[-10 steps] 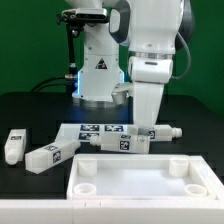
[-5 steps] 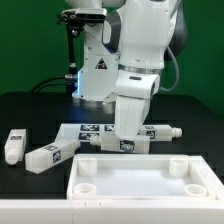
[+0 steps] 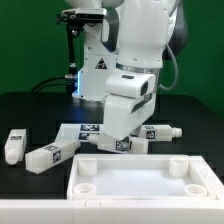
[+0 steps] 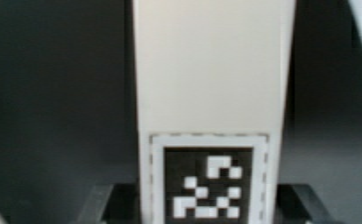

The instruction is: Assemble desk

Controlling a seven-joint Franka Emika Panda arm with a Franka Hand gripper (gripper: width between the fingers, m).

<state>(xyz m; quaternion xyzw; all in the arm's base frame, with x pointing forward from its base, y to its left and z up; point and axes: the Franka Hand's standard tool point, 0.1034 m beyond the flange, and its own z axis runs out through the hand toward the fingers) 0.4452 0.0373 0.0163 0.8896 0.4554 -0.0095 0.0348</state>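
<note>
The two-finger gripper [image 4: 208,204] stands over a white square-section plastic leg block [image 4: 208,70]. In the wrist view a dark finger [image 4: 121,197] shows on each side of the block, close against its long faces. They pinch it.

The step in hand looks like the turning of this leg on the table. To do it well, the fingers should sit square to the block's long sides, centred across its width, and close evenly so it does not twist between them. The turn should then stay flat on the table, clear of the second white leg block [image 3: 163,132] lying just beside the fingers. The white plastic tray-like desk top [image 3: 140,188] with corner sockets lies near the fingers, untouched.

Between the fingers the block bears a black-and-white square tag [image 4: 210,182], a pixel pattern with no letters. The tags on the flat white marker board [image 3: 88,128] are too small to read.
</note>
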